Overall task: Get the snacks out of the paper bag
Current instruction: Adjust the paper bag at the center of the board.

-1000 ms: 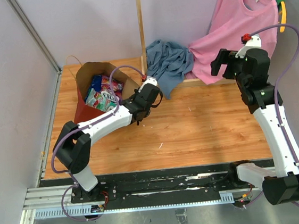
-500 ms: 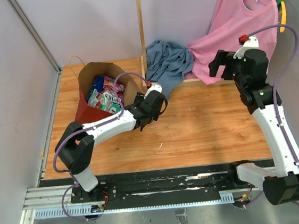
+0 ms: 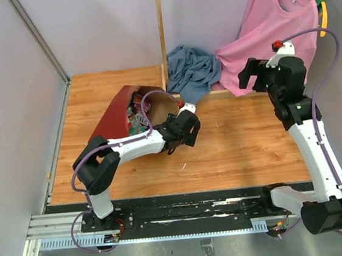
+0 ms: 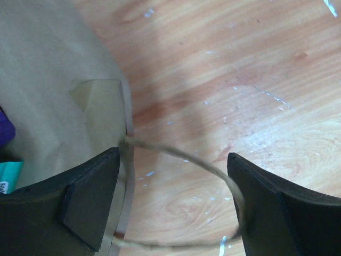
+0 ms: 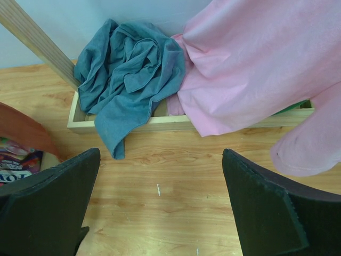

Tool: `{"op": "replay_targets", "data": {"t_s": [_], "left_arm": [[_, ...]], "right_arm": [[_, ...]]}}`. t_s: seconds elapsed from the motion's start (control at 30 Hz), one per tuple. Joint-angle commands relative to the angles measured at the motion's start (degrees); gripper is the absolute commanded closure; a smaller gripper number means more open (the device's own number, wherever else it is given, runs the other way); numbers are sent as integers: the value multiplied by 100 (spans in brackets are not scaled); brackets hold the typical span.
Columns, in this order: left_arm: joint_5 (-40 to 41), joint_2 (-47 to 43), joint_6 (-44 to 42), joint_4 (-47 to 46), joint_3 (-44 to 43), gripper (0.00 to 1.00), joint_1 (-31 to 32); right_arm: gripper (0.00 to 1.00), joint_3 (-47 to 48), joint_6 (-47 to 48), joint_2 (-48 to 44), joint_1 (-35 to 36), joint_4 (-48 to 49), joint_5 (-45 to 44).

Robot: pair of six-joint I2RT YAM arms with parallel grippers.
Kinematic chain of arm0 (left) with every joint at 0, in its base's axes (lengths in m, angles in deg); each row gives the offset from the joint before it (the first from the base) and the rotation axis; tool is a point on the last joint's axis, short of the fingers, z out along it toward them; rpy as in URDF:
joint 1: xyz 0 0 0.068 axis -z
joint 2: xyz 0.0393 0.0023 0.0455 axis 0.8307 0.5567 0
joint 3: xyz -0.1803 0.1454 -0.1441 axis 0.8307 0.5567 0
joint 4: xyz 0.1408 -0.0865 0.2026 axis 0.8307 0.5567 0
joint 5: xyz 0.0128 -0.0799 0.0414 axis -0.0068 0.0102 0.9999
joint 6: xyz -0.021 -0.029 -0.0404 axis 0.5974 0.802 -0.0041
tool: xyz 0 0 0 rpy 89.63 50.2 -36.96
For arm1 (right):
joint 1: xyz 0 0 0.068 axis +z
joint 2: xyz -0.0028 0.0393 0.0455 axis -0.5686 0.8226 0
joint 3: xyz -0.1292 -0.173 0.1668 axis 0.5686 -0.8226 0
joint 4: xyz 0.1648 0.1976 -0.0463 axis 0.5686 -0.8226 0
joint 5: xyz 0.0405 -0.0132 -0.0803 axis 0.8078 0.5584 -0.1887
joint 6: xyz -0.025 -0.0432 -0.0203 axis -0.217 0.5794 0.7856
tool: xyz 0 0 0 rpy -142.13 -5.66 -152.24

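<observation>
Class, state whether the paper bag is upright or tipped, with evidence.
Tipped. The paper bag lies on its side on the table, its red wall uppermost and its mouth facing right, with snacks showing inside.

Crumpled blue shirt [image 5: 128, 69] draped over low wooden frame [image 5: 155, 124]; pink T-shirt [image 5: 256, 64] hanging alongside, touching; wooden tabletop [image 3: 241, 151] below.

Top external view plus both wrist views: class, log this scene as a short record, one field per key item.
Paper bag: on its side on the table, mouth facing right
Snacks: inside the bag, showing at its mouth
Left gripper: open, cord handle lying between its fingers
Right gripper: open, holding nothing
Background: blue cloth and pink shirt at the back
</observation>
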Motion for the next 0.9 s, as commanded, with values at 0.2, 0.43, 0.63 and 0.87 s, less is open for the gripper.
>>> {"op": "replay_targets", "data": {"t_s": [0.2,0.43,0.63,0.87], "left_arm": [[56,784,214,-554,225,11,90],[-200,775,207,-568,24,11,135],[-547,-80,-5,-320,-453,1,418],[-1572,-927,-176,171,-1207,0,1125]], "right_arm": [[1,-117,154,-108,134,-73,4],[1,-127,143,-133,134,-61,9],[1,-213,-7,-202,134,92,31],[2,-457,-406,-412,133,334,-202]]}}
